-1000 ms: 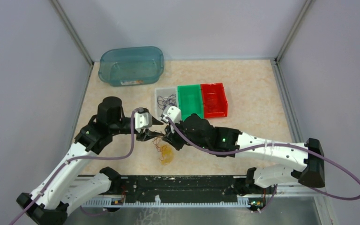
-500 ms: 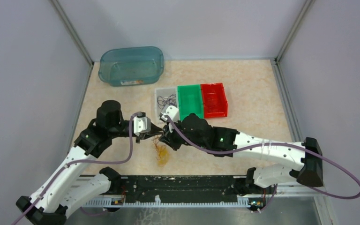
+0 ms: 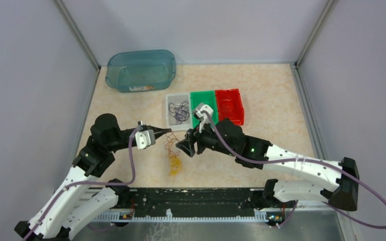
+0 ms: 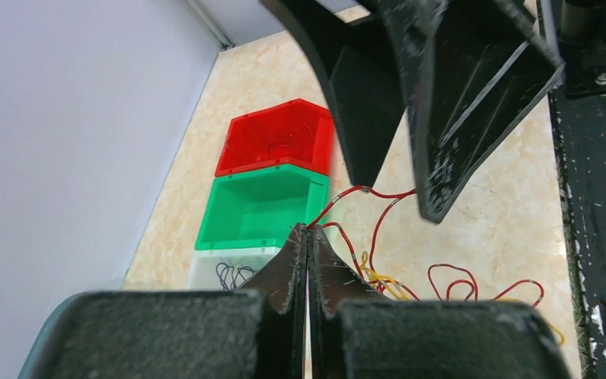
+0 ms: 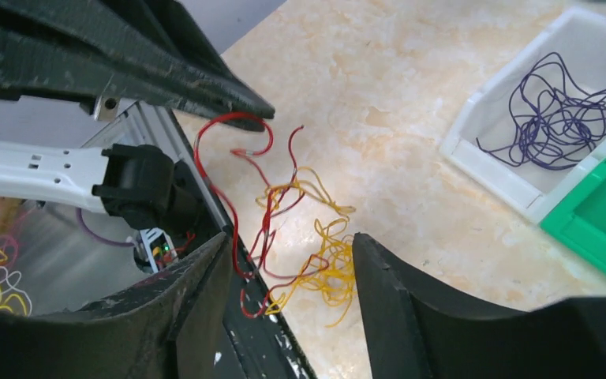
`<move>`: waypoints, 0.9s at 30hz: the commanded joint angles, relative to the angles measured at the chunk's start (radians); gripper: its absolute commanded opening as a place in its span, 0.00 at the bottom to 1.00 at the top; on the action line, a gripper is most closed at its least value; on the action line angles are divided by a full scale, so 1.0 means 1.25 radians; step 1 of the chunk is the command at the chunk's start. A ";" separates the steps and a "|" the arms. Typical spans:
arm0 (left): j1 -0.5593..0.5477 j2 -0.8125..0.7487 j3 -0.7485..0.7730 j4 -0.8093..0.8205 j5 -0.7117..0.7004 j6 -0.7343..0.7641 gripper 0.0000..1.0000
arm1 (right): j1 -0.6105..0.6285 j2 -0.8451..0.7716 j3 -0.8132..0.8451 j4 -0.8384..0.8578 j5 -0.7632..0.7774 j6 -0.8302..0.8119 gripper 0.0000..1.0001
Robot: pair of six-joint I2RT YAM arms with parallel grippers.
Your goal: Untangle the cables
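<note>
A red cable (image 3: 169, 145) and a yellow-orange cable (image 3: 174, 164) lie tangled together on the table between the two arms. My left gripper (image 3: 169, 131) is shut on the red cable (image 4: 367, 192) partway along, pinching it at the fingertips (image 4: 308, 230), and the strand is lifted. My right gripper (image 3: 188, 146) hangs open just to the right of the tangle, and nothing is between its fingers. In the right wrist view the red cable (image 5: 211, 175) and the yellow cable (image 5: 333, 270) show beyond the gap of the right gripper (image 5: 290, 241). Dark purple cables (image 3: 179, 110) lie in the white bin.
A white bin (image 3: 169, 98), a green bin (image 3: 204, 107) and a red bin (image 3: 230, 106) stand in a row behind the grippers. A teal tub (image 3: 140, 70) sits at the back left. The black rail (image 3: 191, 198) runs along the near table edge.
My left gripper has shut on the red cable and drawn back to the left. My right gripper has opened, let go and shifted to the right. The tangle is stretched out longer.
</note>
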 commanded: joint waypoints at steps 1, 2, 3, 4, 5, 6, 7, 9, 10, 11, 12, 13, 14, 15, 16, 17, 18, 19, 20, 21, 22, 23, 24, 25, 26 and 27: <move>-0.004 -0.012 0.023 0.050 -0.014 -0.019 0.00 | -0.006 -0.102 -0.056 0.110 0.001 0.028 0.61; -0.004 -0.014 0.025 0.053 -0.012 -0.022 0.00 | -0.007 -0.123 -0.070 0.117 0.008 0.031 0.63; -0.004 -0.015 0.028 0.057 -0.011 -0.026 0.00 | -0.009 -0.144 -0.084 0.126 0.010 0.033 0.63; -0.004 -0.016 0.030 0.061 -0.010 -0.028 0.00 | -0.011 -0.164 -0.095 0.133 0.011 0.033 0.64; -0.004 -0.017 0.035 0.064 -0.008 -0.031 0.00 | -0.010 -0.184 -0.106 0.137 0.014 0.033 0.65; -0.004 -0.016 0.041 0.065 -0.006 -0.032 0.00 | -0.012 -0.202 -0.119 0.140 0.016 0.033 0.66; -0.004 -0.014 0.048 0.065 -0.002 -0.034 0.00 | -0.014 -0.224 -0.127 0.145 0.017 0.032 0.66; -0.004 -0.008 0.065 0.064 0.010 -0.039 0.00 | -0.023 -0.251 -0.149 0.162 0.035 0.032 0.67; -0.004 -0.005 0.074 0.059 0.021 -0.041 0.00 | -0.031 -0.261 -0.161 0.173 0.056 0.037 0.67; -0.004 -0.002 0.081 0.056 0.030 -0.048 0.00 | -0.046 -0.262 -0.170 0.185 0.062 0.041 0.67; -0.004 0.000 0.087 0.055 0.045 -0.056 0.00 | -0.061 -0.257 -0.173 0.195 0.055 0.046 0.67; -0.004 0.003 0.093 0.052 0.058 -0.061 0.00 | -0.075 -0.244 -0.164 0.197 0.045 0.048 0.67; -0.004 0.007 0.099 0.045 0.069 -0.066 0.00 | -0.086 -0.227 -0.150 0.188 0.030 0.049 0.68; -0.004 0.010 0.106 0.035 0.077 -0.068 0.00 | -0.094 -0.206 -0.134 0.187 0.015 0.048 0.68; -0.004 0.011 0.111 0.028 0.081 -0.070 0.00 | -0.099 -0.188 -0.120 0.191 -0.003 0.043 0.69; -0.004 0.013 0.113 0.025 0.083 -0.073 0.00 | -0.102 -0.172 -0.106 0.198 -0.016 0.037 0.70; -0.004 0.012 0.113 0.022 0.085 -0.071 0.00 | -0.102 -0.155 -0.092 0.204 -0.028 0.030 0.71; -0.004 0.011 0.113 0.021 0.086 -0.069 0.00 | -0.104 -0.141 -0.080 0.210 -0.040 0.026 0.72; -0.004 0.010 0.114 0.018 0.088 -0.069 0.00 | -0.107 -0.128 -0.069 0.218 -0.056 0.025 0.73; -0.004 0.009 0.114 0.015 0.089 -0.067 0.00 | -0.109 -0.117 -0.060 0.226 -0.076 0.025 0.73; -0.004 0.009 0.114 0.012 0.090 -0.066 0.00 | -0.110 -0.104 -0.052 0.236 -0.092 0.025 0.74; -0.004 0.008 0.114 0.010 0.091 -0.065 0.00 | -0.111 -0.093 -0.047 0.247 -0.112 0.028 0.75; -0.004 0.009 0.113 0.007 0.091 -0.063 0.00 | -0.111 -0.085 -0.045 0.261 -0.131 0.033 0.75; -0.004 0.009 0.114 0.004 0.093 -0.062 0.00 | -0.111 -0.073 -0.045 0.276 -0.155 0.037 0.76; -0.004 0.010 0.115 0.003 0.092 -0.060 0.01 | -0.111 -0.068 -0.046 0.286 -0.178 0.042 0.76; -0.004 0.010 0.115 0.001 0.093 -0.058 0.01 | -0.111 -0.056 -0.047 0.295 -0.197 0.048 0.76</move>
